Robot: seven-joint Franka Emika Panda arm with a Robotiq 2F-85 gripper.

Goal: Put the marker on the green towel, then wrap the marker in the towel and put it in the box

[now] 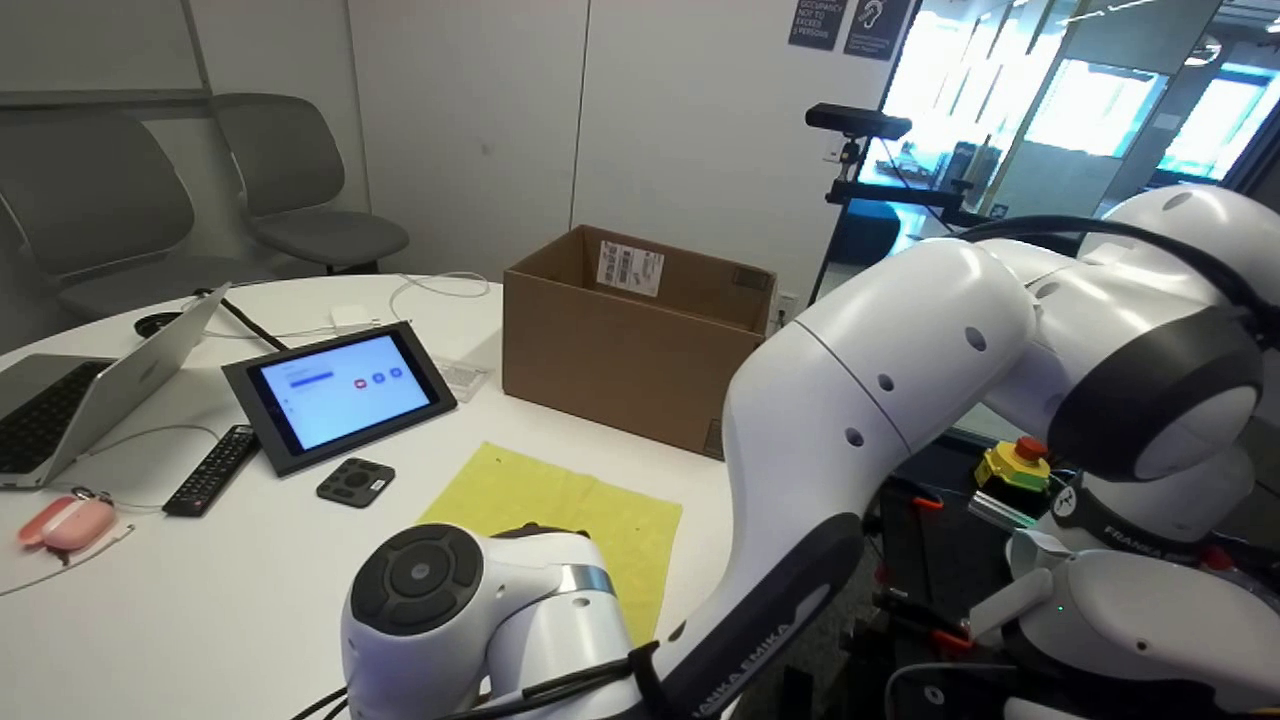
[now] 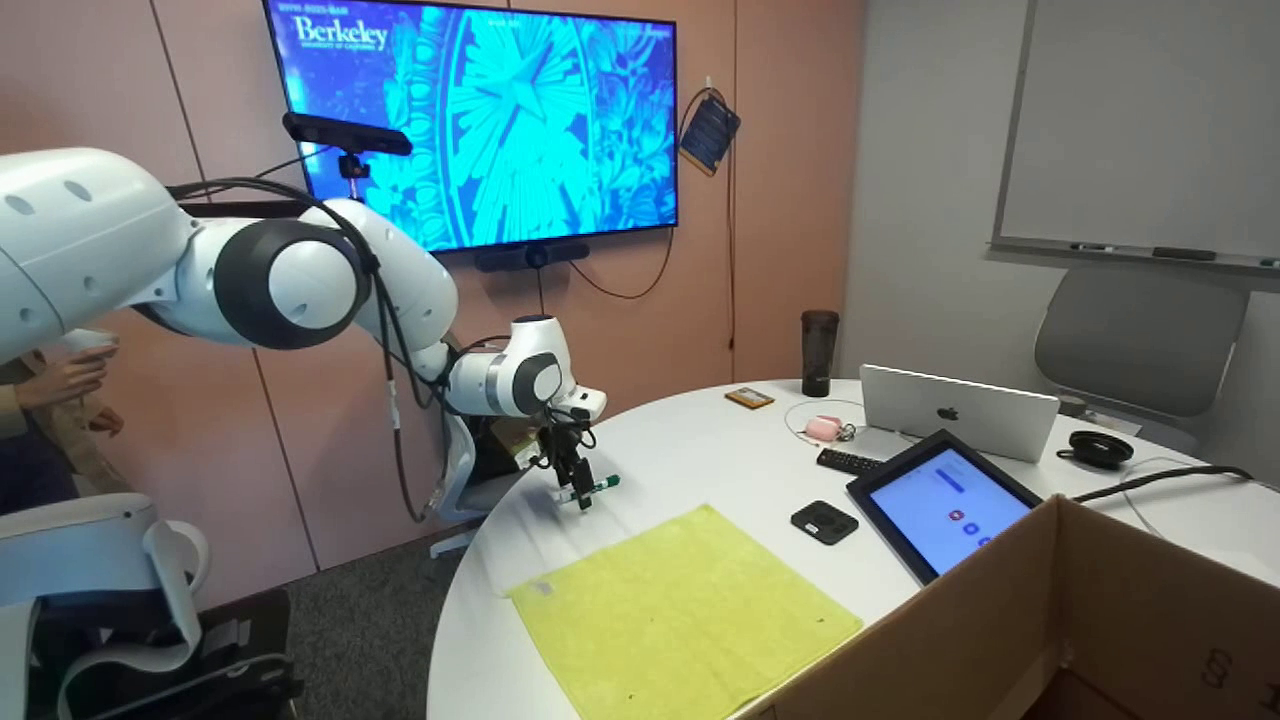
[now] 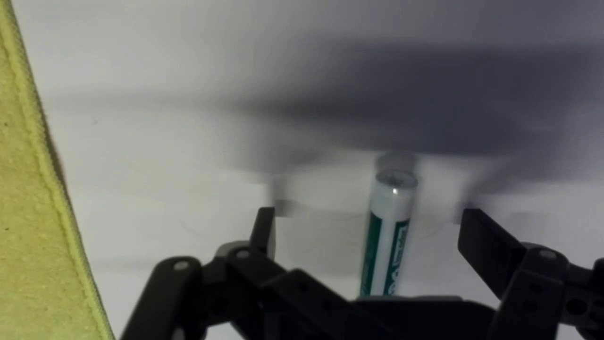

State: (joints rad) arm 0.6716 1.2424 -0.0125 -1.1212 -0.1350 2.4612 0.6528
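Marker (image 3: 389, 236) lies on the white table (image 2: 690, 450), near its left edge in an exterior view, between the spread jaws of the gripper (image 3: 368, 215); I see no contact either side, so nothing's held. In the wrist view it sits a bit nearer the right jaw, which I'd expect to hit first: round barrel, so it could get shoved or roll. Jaws are just over the tabletop; too high and the pinch may squirt it out, too low and they'd scrape. Next out: green towel (image 2: 680, 620), flat, apart from the marker, nearer and to the right. Looks thin, so the tool could snag it at the drop or drag the whole sheet when pulling a fold. Marker set too close to an edge would likely slip out of the wrap, with just one arm to tuck. Then the box (image 2: 960, 640), at near right, past the towel: walls look tall, so a low carry could catch the rim and unroll the bundle. Tablet (image 1: 345, 390) sits near the box, left of it in an exterior view; a wide swing might clip it.
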